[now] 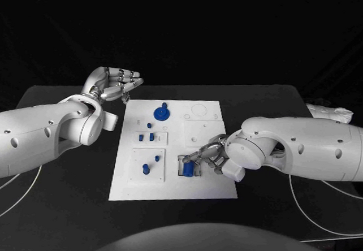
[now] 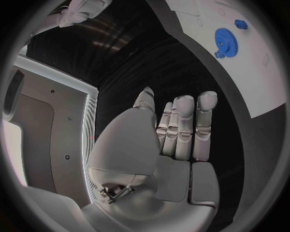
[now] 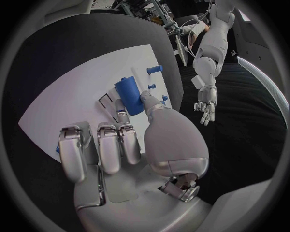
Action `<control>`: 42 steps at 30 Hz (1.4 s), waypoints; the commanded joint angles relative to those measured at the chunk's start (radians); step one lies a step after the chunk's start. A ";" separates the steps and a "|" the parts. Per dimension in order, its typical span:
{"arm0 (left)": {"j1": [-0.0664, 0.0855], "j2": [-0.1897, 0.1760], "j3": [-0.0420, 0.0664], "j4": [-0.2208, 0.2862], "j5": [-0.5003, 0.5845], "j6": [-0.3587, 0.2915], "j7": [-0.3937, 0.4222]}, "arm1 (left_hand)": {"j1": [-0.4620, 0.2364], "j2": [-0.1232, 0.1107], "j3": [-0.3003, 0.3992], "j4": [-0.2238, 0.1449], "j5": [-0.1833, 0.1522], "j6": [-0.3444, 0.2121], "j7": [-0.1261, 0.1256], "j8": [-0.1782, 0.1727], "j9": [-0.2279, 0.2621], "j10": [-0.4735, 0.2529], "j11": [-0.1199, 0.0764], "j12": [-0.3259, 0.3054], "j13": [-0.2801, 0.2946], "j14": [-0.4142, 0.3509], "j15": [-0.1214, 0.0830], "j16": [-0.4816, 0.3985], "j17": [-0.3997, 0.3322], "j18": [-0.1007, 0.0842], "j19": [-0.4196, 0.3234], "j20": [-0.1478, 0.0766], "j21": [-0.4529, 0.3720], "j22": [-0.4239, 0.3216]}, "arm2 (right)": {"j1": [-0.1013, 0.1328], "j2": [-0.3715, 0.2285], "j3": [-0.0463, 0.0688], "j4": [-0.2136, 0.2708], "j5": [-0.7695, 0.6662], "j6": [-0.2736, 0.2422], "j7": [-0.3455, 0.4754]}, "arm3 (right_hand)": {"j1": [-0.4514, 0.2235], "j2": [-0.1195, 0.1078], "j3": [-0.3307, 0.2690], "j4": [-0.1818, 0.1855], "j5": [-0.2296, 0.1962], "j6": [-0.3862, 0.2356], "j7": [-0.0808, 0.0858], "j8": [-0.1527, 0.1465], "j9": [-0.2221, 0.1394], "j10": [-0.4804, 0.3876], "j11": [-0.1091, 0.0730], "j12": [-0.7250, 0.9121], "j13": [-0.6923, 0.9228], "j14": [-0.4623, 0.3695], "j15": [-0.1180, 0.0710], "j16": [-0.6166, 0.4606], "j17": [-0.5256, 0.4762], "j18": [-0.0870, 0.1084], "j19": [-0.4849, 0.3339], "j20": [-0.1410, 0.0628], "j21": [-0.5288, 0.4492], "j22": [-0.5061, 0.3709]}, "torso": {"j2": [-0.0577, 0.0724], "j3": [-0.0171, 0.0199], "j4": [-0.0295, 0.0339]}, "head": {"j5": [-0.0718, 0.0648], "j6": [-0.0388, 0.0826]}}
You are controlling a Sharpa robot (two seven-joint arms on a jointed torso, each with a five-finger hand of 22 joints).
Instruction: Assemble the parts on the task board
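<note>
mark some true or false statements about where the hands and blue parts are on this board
1. The right hand is at a blue cylinder on the task board. True.
2. The left hand holds a blue part. False: it is held off the board over the black table, holding nothing.
3. A blue gear sits on the board's far half. True.
4. The board is bare of blue parts near the left arm. False: small blue pegs stand there.

no readable text, labels, brands or numbers, on any surface
</note>
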 commanded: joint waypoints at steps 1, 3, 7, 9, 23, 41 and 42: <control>0.001 0.001 0.001 0.002 -0.002 0.013 0.006 | -0.003 0.010 -0.006 0.001 0.007 -0.004 0.001 -0.004 -0.001 -0.005 0.001 -0.005 0.001 0.004 0.001 -0.005 -0.001 0.007 0.005 0.001 -0.002 -0.001 | -0.001 0.006 0.000 0.000 -0.017 0.032 -0.003 | -0.011 -0.001 -0.008 0.002 -0.012 -0.002 -0.004 -0.003 0.001 0.103 0.007 0.004 0.263 0.104 0.004 0.004 0.263 -0.014 0.105 0.000 0.004 0.263 | 0.000 -0.0006 -0.0005 | 0.001 0.000; 0.001 0.001 0.001 0.002 -0.002 0.013 0.006 | -0.003 0.010 -0.006 0.001 0.007 -0.004 0.001 -0.004 -0.001 -0.005 0.001 -0.005 0.001 0.004 0.001 -0.005 -0.001 0.007 0.005 0.001 -0.002 -0.001 | -0.001 0.008 0.000 -0.001 -0.019 0.033 -0.003 | -0.011 -0.001 -0.011 0.003 -0.017 -0.001 -0.004 -0.002 0.002 0.103 0.007 0.004 0.263 0.104 0.004 0.004 0.263 -0.014 0.105 0.000 0.004 0.263 | 0.000 -0.0004 -0.0002 | 0.001 0.000; 0.001 0.002 0.001 0.002 -0.002 0.014 0.006 | -0.002 0.011 -0.006 0.001 0.007 -0.005 0.001 -0.004 -0.001 -0.005 0.001 -0.004 0.001 0.004 0.001 -0.005 0.000 0.007 0.006 0.001 -0.003 -0.001 | -0.001 0.012 0.001 -0.003 -0.023 0.034 -0.004 | -0.020 -0.005 -0.028 0.011 -0.053 0.001 -0.005 0.001 0.006 0.103 0.006 0.004 0.263 0.104 0.003 0.004 0.263 -0.014 0.105 0.000 0.004 0.263 | 0.000 -0.0003 -0.0002 | 0.003 0.000; 0.001 0.003 0.001 0.001 -0.002 0.014 0.006 | -0.002 0.011 -0.006 0.001 0.007 -0.005 0.001 -0.004 -0.001 -0.005 0.001 -0.004 0.001 0.004 0.001 -0.005 0.000 0.007 0.006 0.001 -0.003 -0.001 | -0.001 0.015 0.001 -0.004 -0.026 0.037 -0.003 | -0.027 -0.006 -0.041 0.018 -0.066 0.000 -0.005 0.004 0.009 0.103 0.006 0.004 0.263 0.104 0.003 0.004 0.263 -0.014 0.105 0.000 0.004 0.263 | 0.000 -0.0004 0.0003 | 0.003 0.000; 0.001 0.004 0.001 0.001 -0.002 0.015 0.006 | -0.002 0.011 -0.006 0.001 0.007 -0.005 0.001 -0.004 -0.001 -0.005 0.001 -0.004 0.001 0.004 0.001 -0.005 0.000 0.007 0.006 0.001 -0.003 -0.001 | -0.001 0.023 0.001 -0.007 -0.038 0.037 0.002 | -0.026 -0.003 -0.075 0.030 -0.080 -0.044 0.002 0.001 0.014 0.103 0.012 0.004 0.263 0.104 0.006 0.004 0.263 -0.014 0.105 0.001 0.004 0.263 | 0.000 -0.0003 -0.0001 | 0.016 0.000; 0.001 0.002 0.001 0.002 -0.002 0.016 0.005 | -0.002 0.011 -0.006 0.001 0.007 -0.005 0.001 -0.004 -0.001 -0.005 0.001 -0.004 0.001 0.004 0.001 -0.005 0.000 0.007 0.006 0.001 -0.003 -0.001 | -0.001 0.013 0.001 0.006 -0.058 0.026 0.023 | -0.027 0.008 -0.145 0.067 -0.077 -0.041 -0.017 0.101 0.090 0.103 -0.004 0.004 0.263 0.104 -0.003 0.004 0.263 -0.014 0.105 -0.004 0.004 0.263 | 0.000 0.0001 -0.0007 | 0.019 0.000; 0.001 0.001 0.001 0.002 -0.002 0.016 0.005 | -0.002 0.011 -0.006 0.001 0.007 -0.005 0.001 -0.004 -0.001 -0.005 0.001 -0.004 0.001 0.004 0.001 -0.005 0.000 0.007 0.006 0.001 -0.003 -0.001 | -0.001 0.010 0.001 0.010 -0.068 0.020 0.029 | -0.025 0.009 -0.150 0.068 -0.077 -0.036 -0.021 0.122 0.107 0.103 -0.007 0.004 0.263 0.104 -0.006 0.004 0.263 -0.014 0.105 -0.007 0.004 0.263 | 0.001 0.0004 -0.0005 | 0.020 0.000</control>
